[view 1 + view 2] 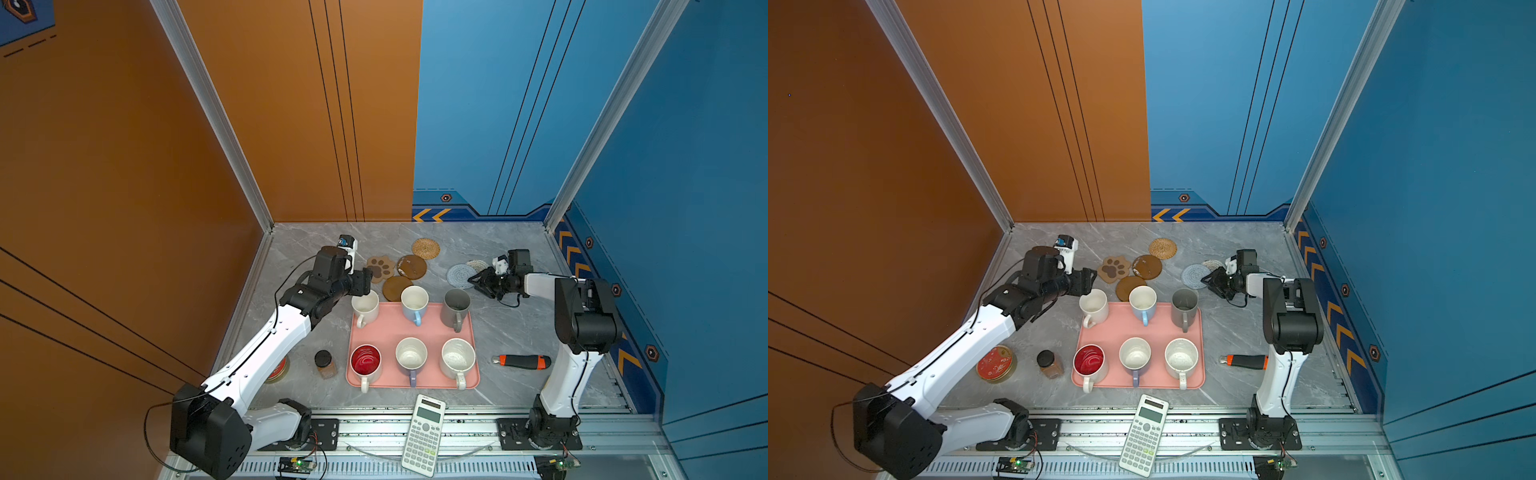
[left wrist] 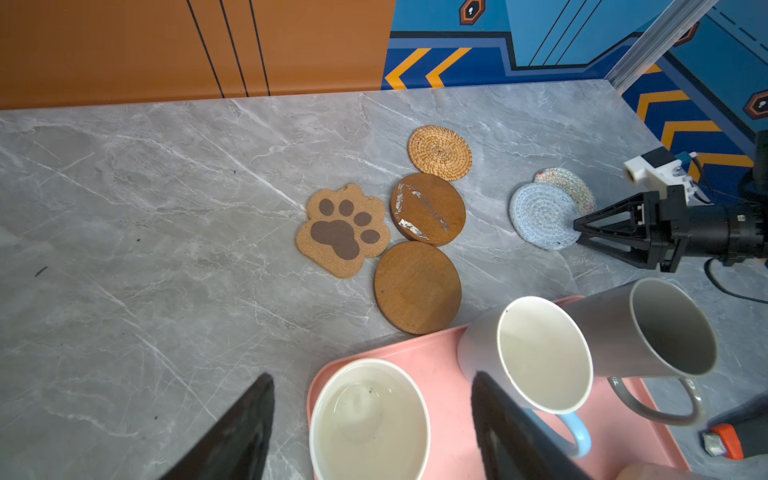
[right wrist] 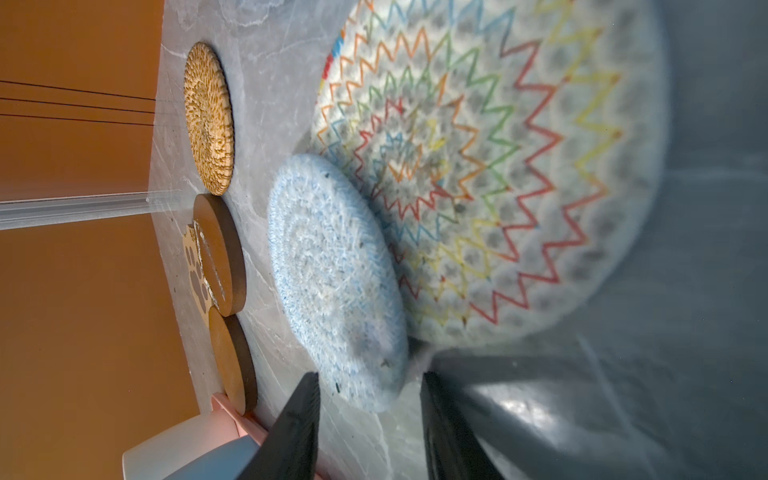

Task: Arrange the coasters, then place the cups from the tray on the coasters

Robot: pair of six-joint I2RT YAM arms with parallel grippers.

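The pink tray holds six cups: white, light blue, grey, red-inside, lavender and speckled. Behind it lie the coasters: paw, two brown discs, rattan, grey-blue and whitish. The grey-blue one overlaps the whitish one. My left gripper hangs open above the white cup. My right gripper is open, turned on its side, with the grey-blue coaster's near edge between its tips.
A calculator lies on the front rail. An orange-and-black knife is right of the tray. A brown jar and a red tin stand to its left. Walls close the back and sides.
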